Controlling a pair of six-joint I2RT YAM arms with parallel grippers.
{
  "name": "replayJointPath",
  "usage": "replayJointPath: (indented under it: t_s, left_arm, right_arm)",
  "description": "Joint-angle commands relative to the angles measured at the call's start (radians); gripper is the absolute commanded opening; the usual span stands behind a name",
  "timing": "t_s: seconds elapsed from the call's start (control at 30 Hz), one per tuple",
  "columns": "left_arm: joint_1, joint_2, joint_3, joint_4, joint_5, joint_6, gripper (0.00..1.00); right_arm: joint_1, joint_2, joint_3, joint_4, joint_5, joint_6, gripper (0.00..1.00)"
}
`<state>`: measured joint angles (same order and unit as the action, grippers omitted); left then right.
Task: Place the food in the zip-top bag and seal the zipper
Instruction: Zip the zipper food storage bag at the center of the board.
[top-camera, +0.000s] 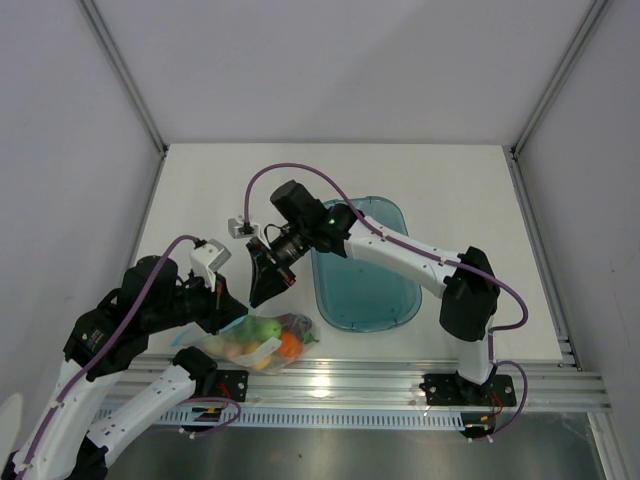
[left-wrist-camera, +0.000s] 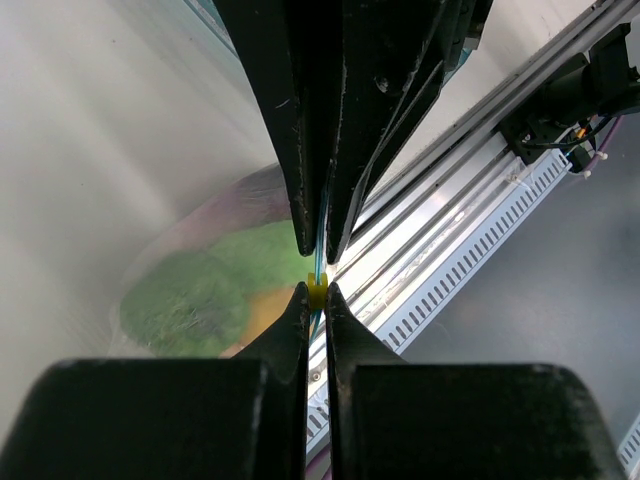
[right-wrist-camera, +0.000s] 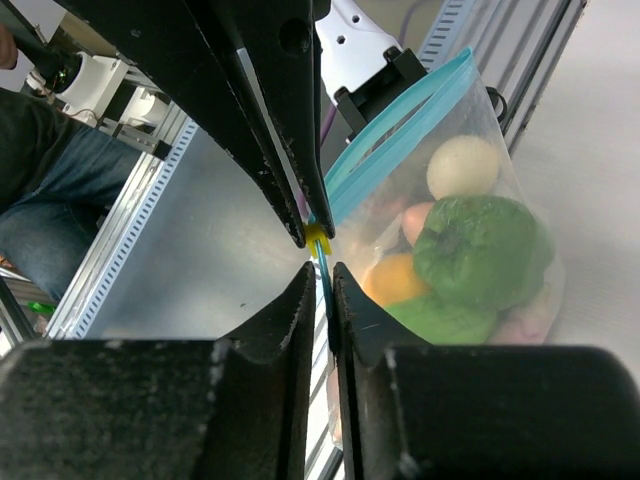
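Observation:
The zip-top bag (top-camera: 262, 340) hangs at the table's front edge with the food inside: a green bell pepper (right-wrist-camera: 480, 250), an orange piece (right-wrist-camera: 395, 278) and a pale round one (right-wrist-camera: 463, 165). Its zipper (right-wrist-camera: 400, 130) is a light blue strip with a small yellow slider (right-wrist-camera: 318, 238). My left gripper (left-wrist-camera: 316, 291) is shut on that slider. My right gripper (right-wrist-camera: 322, 272) meets it tip to tip. Its jaws stand narrowly apart around the blue strip just beside the slider, with a slit of light still showing. From above, both grippers converge at the middle of the bag's back edge.
A teal translucent tray (top-camera: 365, 285) lies on the table right of the bag, under the right arm. An aluminium rail (top-camera: 400, 380) runs along the front edge just below the bag. White walls enclose the table on the other sides.

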<state>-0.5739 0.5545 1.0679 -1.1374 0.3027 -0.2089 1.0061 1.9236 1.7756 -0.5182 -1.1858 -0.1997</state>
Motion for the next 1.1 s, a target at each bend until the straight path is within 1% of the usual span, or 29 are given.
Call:
replayJointPath:
  t_s: [0.0,0.13,0.17,0.3,0.43,0.57,0.63,0.7,0.73,0.77,0.83,0.9,0.97,1.07]
  left_arm:
    - [-0.004,-0.002,0.032,0.047,0.021,0.011,0.01]
    - [-0.003,-0.004,0.032,0.048,0.019,0.011,0.00]
    - [-0.004,-0.004,0.030,0.048,0.019,0.011,0.01]
    - [-0.004,-0.002,0.027,0.048,0.012,0.009,0.01]
    - [-0.004,-0.004,0.026,0.045,-0.011,0.002,0.01]
    - [-0.004,-0.010,0.023,0.039,-0.046,-0.003,0.00]
    - [-0.004,-0.014,0.024,0.042,-0.071,-0.006,0.01]
    - [-0.003,-0.021,0.021,0.056,-0.085,-0.010,0.01]
    - [-0.004,-0.022,0.023,0.062,-0.089,-0.012,0.01]
    - [-0.003,-0.025,0.023,0.068,-0.102,-0.017,0.01]
    - [-0.003,-0.030,0.021,0.085,-0.109,-0.020,0.01]
    - [-0.003,-0.031,0.018,0.094,-0.126,-0.026,0.02]
    - [-0.003,-0.030,0.015,0.105,-0.132,-0.026,0.03]
    - [-0.004,-0.025,0.009,0.107,-0.145,-0.023,0.04]
  right_arm:
    - [0.008,0.015,0.041,0.012,-0.014,-0.004,0.13]
    - [0.009,0.023,0.041,0.012,-0.015,-0.001,0.10]
    - [0.011,0.022,0.041,0.014,-0.015,-0.001,0.00]
    - [0.012,0.011,0.028,0.030,-0.005,0.029,0.00]
    - [0.012,-0.037,-0.033,0.107,0.021,0.092,0.00]
    - [0.015,-0.109,-0.103,0.185,0.115,0.127,0.00]
    - [0.020,-0.173,-0.178,0.259,0.136,0.146,0.00]
    - [0.035,-0.227,-0.235,0.306,0.234,0.149,0.00]
    - [0.037,-0.253,-0.289,0.367,0.317,0.149,0.00]
    - [0.032,-0.283,-0.303,0.386,0.340,0.182,0.00]
    - [0.025,-0.296,-0.314,0.400,0.377,0.195,0.00]
    - [0.023,-0.311,-0.334,0.408,0.449,0.226,0.00]
    - [0.028,-0.342,-0.384,0.467,0.495,0.236,0.00]
    - [0.040,-0.368,-0.422,0.498,0.586,0.247,0.00]
